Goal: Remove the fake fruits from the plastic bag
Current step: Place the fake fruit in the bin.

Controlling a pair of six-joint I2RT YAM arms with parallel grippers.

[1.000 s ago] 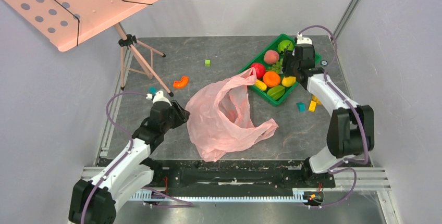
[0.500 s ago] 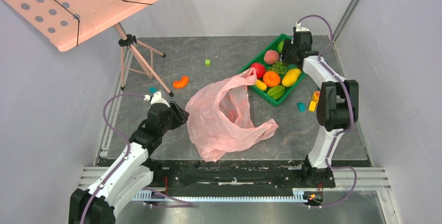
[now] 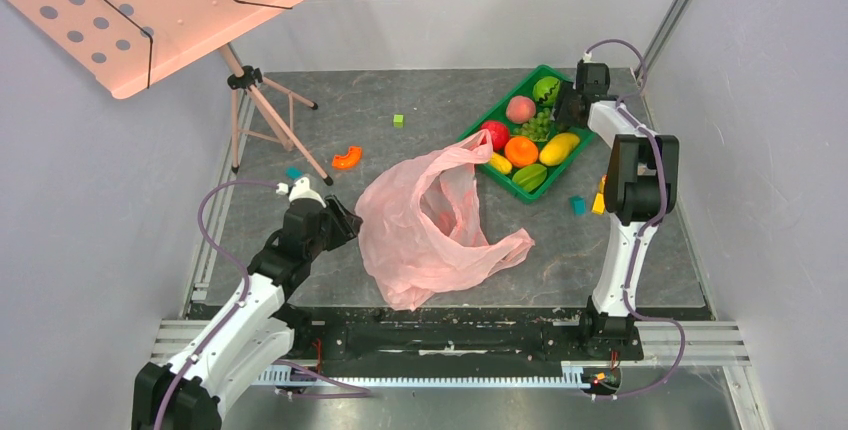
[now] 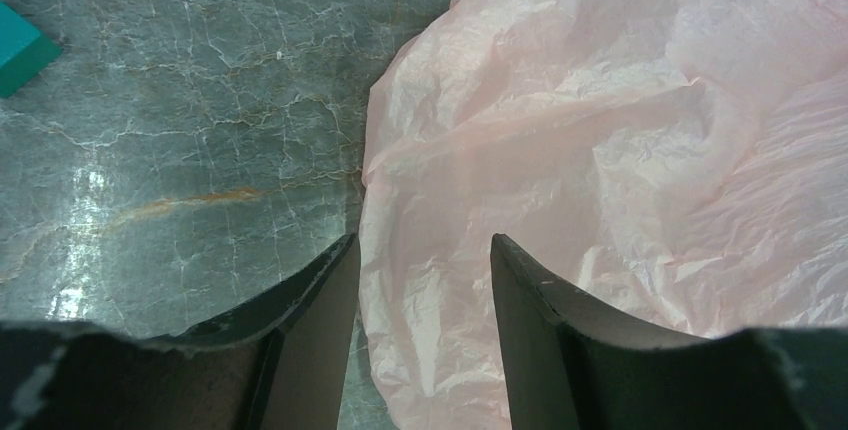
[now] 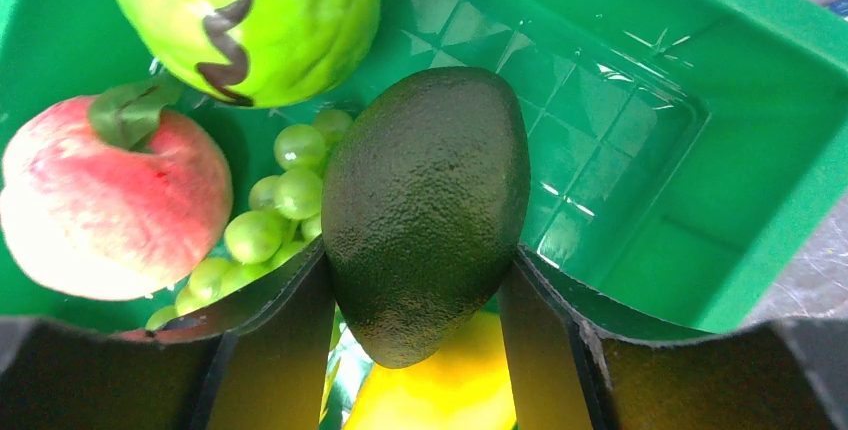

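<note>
Fruits (image 3: 520,151) lie in the green tray (image 5: 720,140) at upper right, eight counted from above, right up against the one pink bag (image 3: 430,225) slumped at centre. Right gripper (image 5: 420,255) has come down by the tray's far corner and clamps one dark avocado (image 5: 425,150) above the grapes (image 5: 260,230). Left gripper (image 4: 422,240) has barely moved; its jaws stand parted over the bag's edge, pinching nothing
</note>
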